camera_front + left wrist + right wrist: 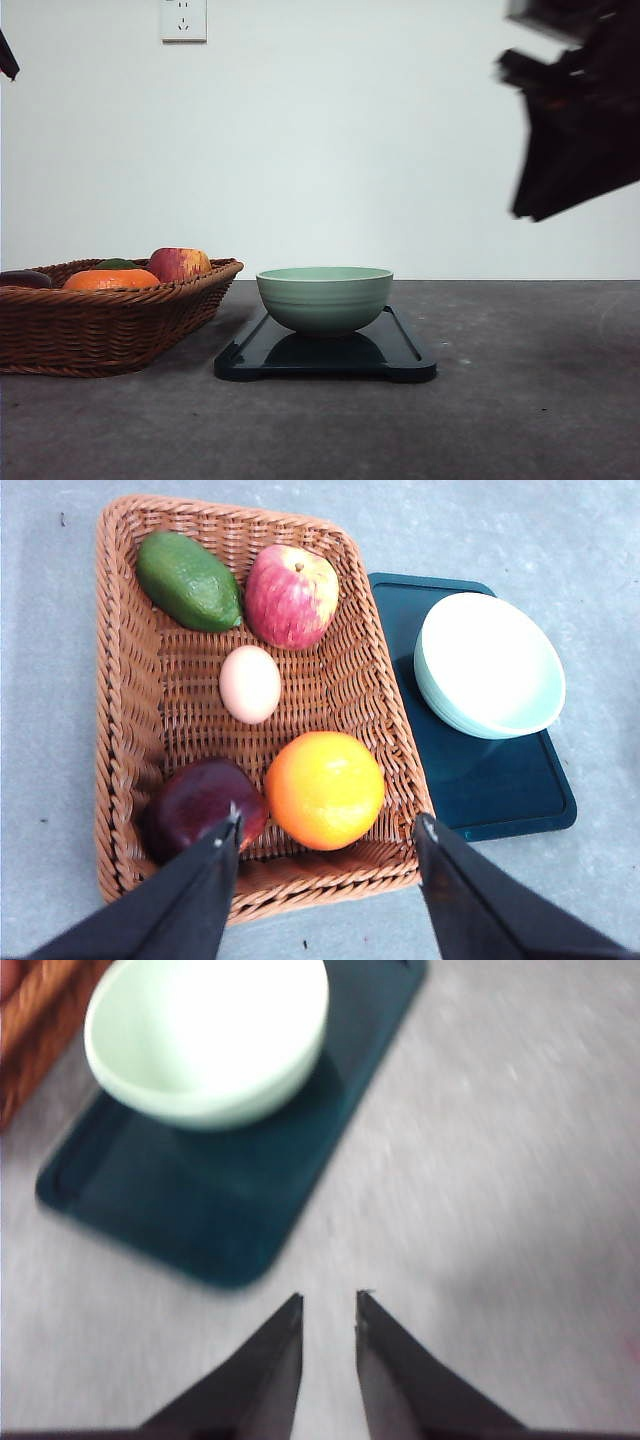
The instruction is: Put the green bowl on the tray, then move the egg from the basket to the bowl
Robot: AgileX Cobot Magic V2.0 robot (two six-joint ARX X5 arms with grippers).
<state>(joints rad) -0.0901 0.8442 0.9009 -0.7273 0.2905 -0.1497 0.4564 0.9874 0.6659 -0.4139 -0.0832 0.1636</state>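
Note:
The green bowl point(324, 298) point(208, 1035) stands upright and empty on the dark tray point(405, 352) point(190, 1210) point(500, 790). To the left of the tray is the wicker basket point(90, 325) point(120, 680). The pinkish egg point(250, 684) lies in the middle of the basket floor, between the other fruit. My left gripper point(328, 825) hovers open above the basket's near end, over the orange, holding nothing. My right gripper point(330, 1300) is open by a narrow gap and empty, above bare table beside the tray. The right arm point(580, 120) is a blurred shape high at the right.
Around the egg in the basket lie a green avocado point(188, 581), a red-yellow apple point(292, 596) point(178, 264), an orange point(324, 790) point(110, 279) and a dark red fruit point(195, 805). Bare grey table point(530, 400) spreads to the right of the tray. A white wall stands behind.

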